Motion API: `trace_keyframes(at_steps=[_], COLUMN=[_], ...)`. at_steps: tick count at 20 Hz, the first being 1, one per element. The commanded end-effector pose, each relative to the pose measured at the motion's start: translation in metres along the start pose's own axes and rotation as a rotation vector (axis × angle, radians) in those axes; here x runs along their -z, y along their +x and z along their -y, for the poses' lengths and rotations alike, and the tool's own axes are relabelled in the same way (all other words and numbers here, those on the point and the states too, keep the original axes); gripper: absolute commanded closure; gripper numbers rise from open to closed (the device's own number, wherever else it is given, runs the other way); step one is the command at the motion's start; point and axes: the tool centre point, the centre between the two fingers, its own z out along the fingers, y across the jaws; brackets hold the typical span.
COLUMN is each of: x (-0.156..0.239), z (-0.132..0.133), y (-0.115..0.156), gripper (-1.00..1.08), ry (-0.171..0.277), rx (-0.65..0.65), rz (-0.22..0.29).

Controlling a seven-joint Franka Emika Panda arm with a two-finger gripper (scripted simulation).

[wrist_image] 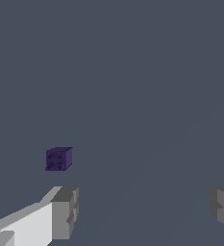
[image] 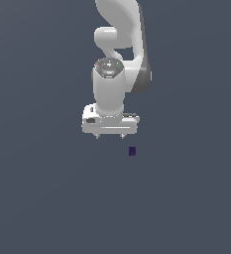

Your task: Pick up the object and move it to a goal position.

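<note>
The object [image: 132, 151] is a tiny dark purple-navy cube on the grey floor, just below and to the exterior view's right of my white gripper [image: 110, 137]. The gripper points down, open and empty, its two short fingertips wide apart. In the wrist view the cube [wrist_image: 58, 159] shows small dots on its face and lies off to one side, beyond one grey finger pad [wrist_image: 65, 213]. The cube is outside the gap between the fingers [wrist_image: 142, 211] and touches neither of them.
The white arm [image: 118, 59] rises behind the gripper toward the top of the exterior view. Plain grey floor [image: 47, 198] surrounds the cube on all sides; no other objects show.
</note>
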Motion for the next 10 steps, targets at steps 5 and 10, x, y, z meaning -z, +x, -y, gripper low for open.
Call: trace_keyframes(at_steps=[5,10], x=[-0.0017,-0.0013], z=[0.0015,0.0003], y=[0.0020,0.0057], gripper=[-0.92,-0.92], ry=[0.007,0.020], rx=[0.003,0.008], rz=[0.000,-0.001])
